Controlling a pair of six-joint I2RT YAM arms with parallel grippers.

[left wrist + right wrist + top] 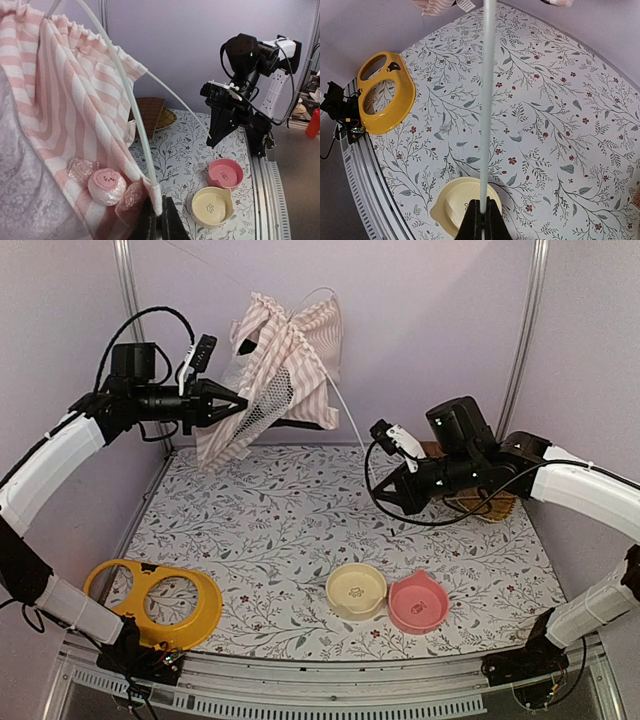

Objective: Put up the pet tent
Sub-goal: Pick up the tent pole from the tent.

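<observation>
Front left, a yellow bowl stand (pixel 152 602) is lying on the floral table cover (pixel 300 510). The left gripper (pixel 240 403) is clenching the pet tent (pixel 285 370), which is hanging bunched above the table's back left. A thin pole (pixel 350 430) is running from the tent to the right gripper (pixel 386 502), which is clamping it. Front centre, a cream bowl (pixel 356 591) and a pink bowl (pixel 418 602) are sitting side by side.

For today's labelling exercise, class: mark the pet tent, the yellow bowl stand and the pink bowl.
pet tent (pixel 300 340), top external view, on its striped fabric.
yellow bowl stand (pixel 208 606), top external view, on its right rim.
pink bowl (pixel 226 174), left wrist view, on its inner floor.
</observation>
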